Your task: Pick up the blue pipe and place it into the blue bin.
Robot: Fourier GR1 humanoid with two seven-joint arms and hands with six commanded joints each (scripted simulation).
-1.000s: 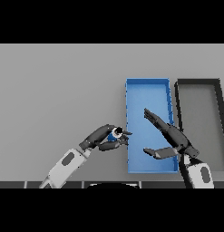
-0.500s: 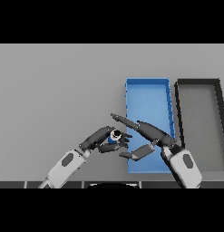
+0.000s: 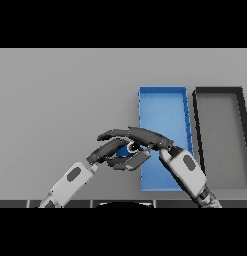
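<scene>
Blue pipe (image 3: 128, 148) pinched in curled left hand (image 3: 109, 152) just left of blue bin (image 3: 164, 91); right hand (image 3: 140, 135) arched around it, fingers bent. Black bin (image 3: 218, 90) alongside on grey table (image 3: 60, 105).

One blue pipe (image 3: 129, 148) shows at the lower centre of the frame, mostly hidden. Two bins sit at the right: one blue bin (image 3: 162, 107) and one black bin (image 3: 220, 130). Two hands meet at the pipe: the left hand (image 3: 109, 152) and the right hand (image 3: 140, 135).
</scene>
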